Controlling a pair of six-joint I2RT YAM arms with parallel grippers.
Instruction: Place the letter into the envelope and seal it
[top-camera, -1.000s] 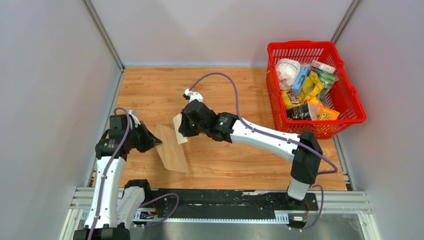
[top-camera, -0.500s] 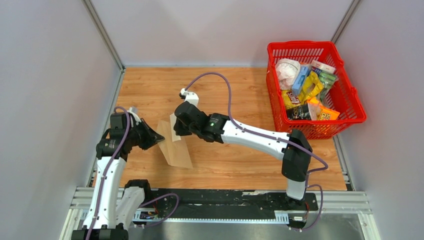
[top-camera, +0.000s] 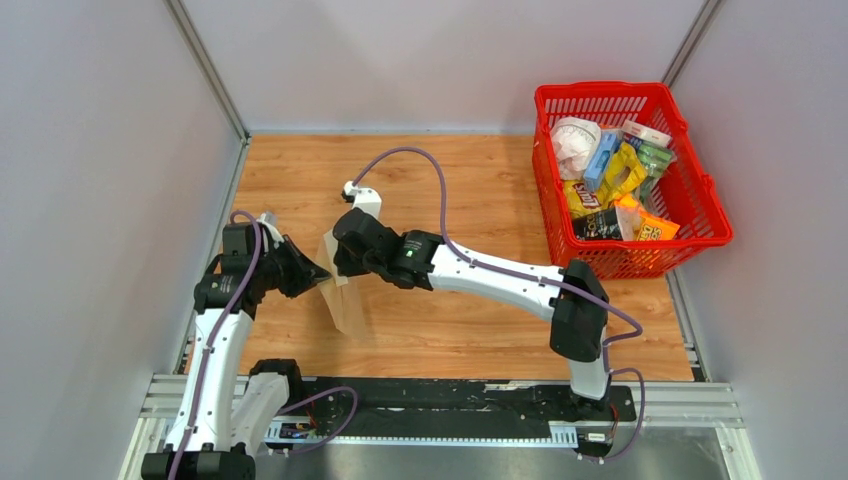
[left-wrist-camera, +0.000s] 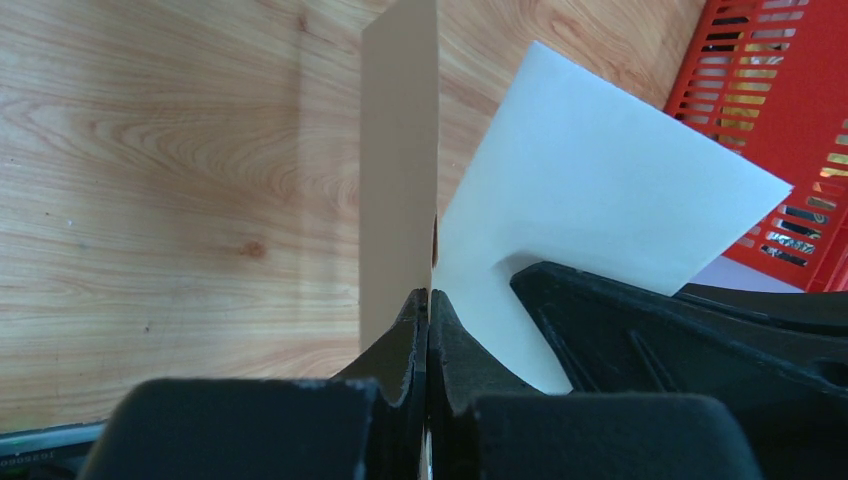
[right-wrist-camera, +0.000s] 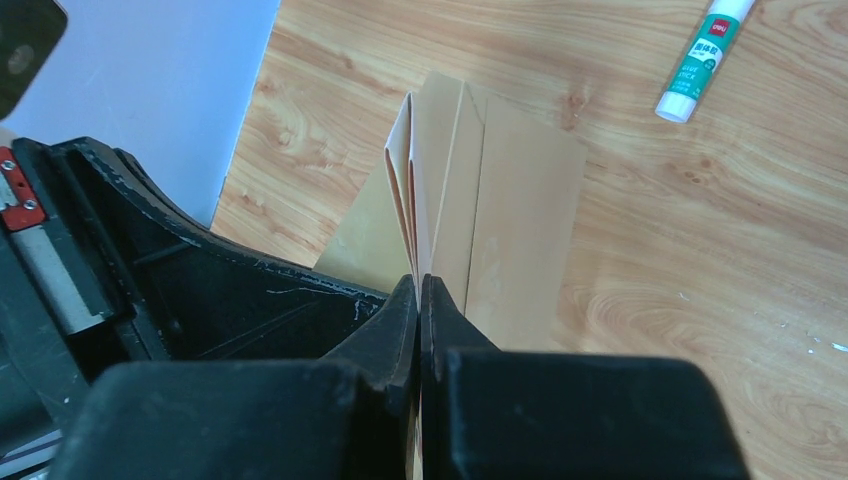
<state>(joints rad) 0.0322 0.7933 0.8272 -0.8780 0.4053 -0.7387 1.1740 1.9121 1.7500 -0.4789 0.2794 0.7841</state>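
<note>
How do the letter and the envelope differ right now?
The letter is white; the envelope is tan kraft. The right claw pinches the letter, the left claw the envelope. From the left wrist, the letter shows its face, the envelope nearly edge-on. Both are thin paper, held in shut claws.

Bright, even light, soft faint shadows, nearest foreground slightly blurred

The wooden table (top-camera: 470, 330) bears a red basket (top-camera: 600, 90) and a glue stick (right-wrist-camera: 703, 55).
</note>
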